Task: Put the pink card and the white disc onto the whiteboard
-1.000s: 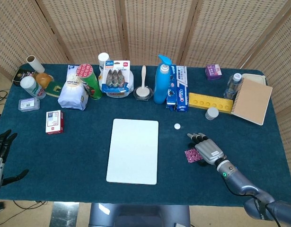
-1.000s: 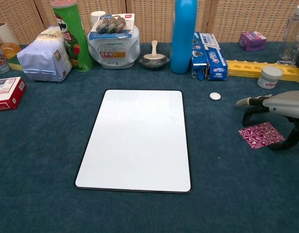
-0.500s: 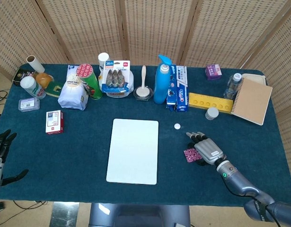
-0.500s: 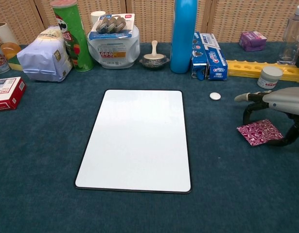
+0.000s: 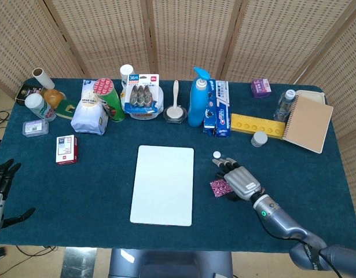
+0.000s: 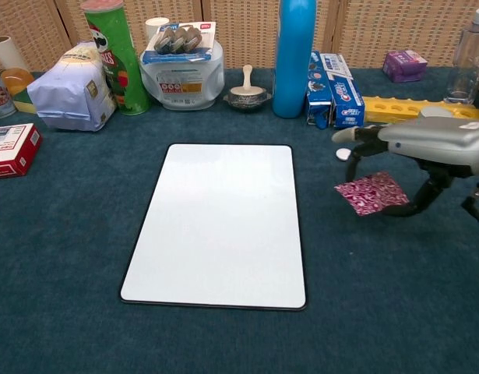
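The whiteboard point(image 5: 164, 184) point(image 6: 220, 222) lies flat in the middle of the blue cloth. Just right of it, my right hand point(image 5: 240, 182) point(image 6: 430, 146) pinches the patterned pink card point(image 5: 219, 187) point(image 6: 370, 193) between thumb and fingers; the card sits tilted, a short way off the board's right edge. The small white disc point(image 5: 216, 154) point(image 6: 343, 153) rests on the cloth just beyond the fingertips, partly hidden by them in the chest view. My left hand point(image 5: 0, 184) hangs at the table's near left corner, fingers spread, holding nothing.
Along the back stand a Pringles can point(image 6: 114, 54), a clear tub point(image 6: 182, 74), a blue bottle point(image 6: 294, 54), a toothpaste box point(image 6: 332, 89) and a yellow tray point(image 6: 414, 111). A red box point(image 6: 12, 148) lies at the left, a notebook point(image 5: 308, 123) at the far right.
My right hand has moved left and slightly away from me with the pink card, from the right part of the cloth to close beside the whiteboard. The left hand stays still.
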`<action>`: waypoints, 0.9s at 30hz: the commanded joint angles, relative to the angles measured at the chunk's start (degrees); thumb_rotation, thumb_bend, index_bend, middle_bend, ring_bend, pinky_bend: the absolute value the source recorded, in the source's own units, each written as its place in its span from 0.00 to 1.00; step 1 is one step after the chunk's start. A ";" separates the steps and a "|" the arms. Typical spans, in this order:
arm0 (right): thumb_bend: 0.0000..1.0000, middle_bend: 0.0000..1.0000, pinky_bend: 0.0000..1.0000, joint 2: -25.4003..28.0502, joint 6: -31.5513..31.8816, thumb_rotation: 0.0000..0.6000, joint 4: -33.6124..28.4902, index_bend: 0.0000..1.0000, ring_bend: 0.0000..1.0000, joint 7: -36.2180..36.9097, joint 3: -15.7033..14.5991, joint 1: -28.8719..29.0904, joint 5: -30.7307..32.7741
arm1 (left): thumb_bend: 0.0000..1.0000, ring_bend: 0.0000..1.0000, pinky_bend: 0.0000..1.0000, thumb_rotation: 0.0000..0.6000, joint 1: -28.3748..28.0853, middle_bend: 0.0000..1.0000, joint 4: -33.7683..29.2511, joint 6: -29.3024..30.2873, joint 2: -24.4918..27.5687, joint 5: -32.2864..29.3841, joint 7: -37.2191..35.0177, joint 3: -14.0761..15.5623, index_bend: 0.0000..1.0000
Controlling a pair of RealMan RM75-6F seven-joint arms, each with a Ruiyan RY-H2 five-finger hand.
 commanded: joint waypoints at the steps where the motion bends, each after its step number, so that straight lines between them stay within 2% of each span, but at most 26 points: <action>1: 0.36 0.03 0.00 -2.31 -3.04 1.00 -4.79 0.47 0.00 -7.21 3.31 3.54 5.52 | 0.05 0.00 0.00 1.00 0.09 0.00 0.18 0.20 0.20 -0.01 -0.66 -0.03 0.00; 3: 0.36 0.03 0.00 -3.67 -4.00 1.00 -5.89 0.47 0.00 -10.44 4.41 4.82 9.00 | 0.05 0.00 0.00 1.00 0.07 0.00 0.25 0.16 0.38 -0.05 -1.14 -0.04 0.00; 6: 0.36 0.03 0.00 -6.56 -5.79 1.00 -7.54 0.47 0.00 -16.51 6.69 8.15 18.05 | 0.05 0.00 0.00 1.00 0.01 0.00 0.37 0.00 0.76 0.00 -2.00 0.01 0.00; 10: 0.36 0.03 0.00 -10.43 -3.95 1.00 -9.59 0.47 0.00 -25.78 7.94 12.77 28.87 | 0.05 0.00 0.00 1.00 -0.19 0.00 0.60 -0.30 1.16 0.02 -2.90 -0.01 0.00; 15: 0.36 0.03 0.00 -15.03 -1.04 1.00 -8.57 0.47 0.00 -31.22 8.59 17.13 39.93 | 0.05 0.00 0.00 1.00 -0.35 0.00 0.78 -0.78 1.44 0.31 -3.47 0.27 0.00; 18: 0.36 0.03 0.00 -17.58 0.50 1.00 -7.33 0.45 0.00 -32.42 8.97 18.84 43.89 | 0.05 0.00 0.00 1.00 -0.35 0.00 0.94 -0.82 1.54 0.92 -3.66 0.59 0.00; 21: 0.34 0.02 0.00 -19.66 2.50 1.00 -6.13 0.37 0.00 -33.24 9.51 20.31 46.69 | 0.05 0.00 0.00 1.00 -0.17 0.00 1.15 -0.31 1.49 0.91 -3.97 0.48 0.00; 25: 0.20 0.00 0.00 -20.36 4.66 1.00 -5.51 0.12 0.00 -33.91 10.02 21.27 49.75 | 0.05 0.00 0.00 1.00 -0.08 0.00 1.19 -0.10 1.60 0.91 -4.41 0.46 0.00; 27: 0.14 0.00 0.00 -19.91 6.13 1.00 -5.72 0.07 0.00 -33.67 10.22 21.10 49.66 | 0.05 0.00 0.00 1.00 -0.02 0.00 1.30 0.01 1.62 1.03 -4.56 0.52 0.00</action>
